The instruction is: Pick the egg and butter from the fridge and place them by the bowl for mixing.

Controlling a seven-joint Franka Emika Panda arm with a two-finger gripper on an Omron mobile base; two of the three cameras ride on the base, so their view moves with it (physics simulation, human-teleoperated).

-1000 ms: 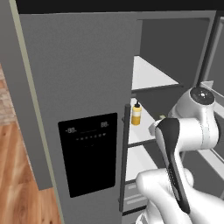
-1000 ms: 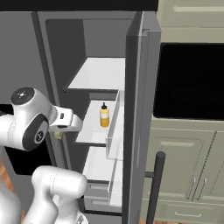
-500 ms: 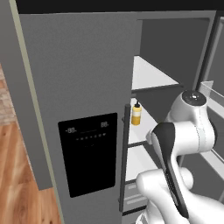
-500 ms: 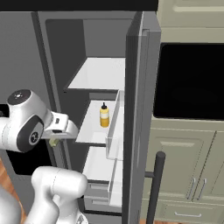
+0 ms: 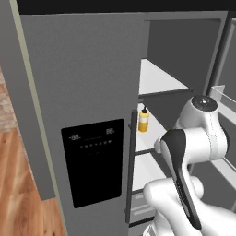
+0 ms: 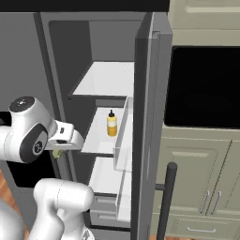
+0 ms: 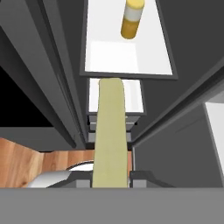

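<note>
Pale yellow-green, the butter (image 7: pixel 109 135) sits pinched between the closed fingers of the gripper (image 7: pixel 110 178), out in front of the open fridge (image 5: pixel 92 83). The panel's pale digits are too blurred to read. A yellow bottle (image 6: pixel 111 124) stands on the fridge's middle shelf. Since a second ago the hand has pulled back from that shelf, butter with it.

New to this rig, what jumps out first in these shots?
The butter, a pale yellow-green stick, runs up the middle of the hand view, clamped in the shut gripper. Past it a yellow bottle stands alone on a white shelf of the open fridge. In the left base view the black dispenser panel stands out on the closed grey door.
</note>
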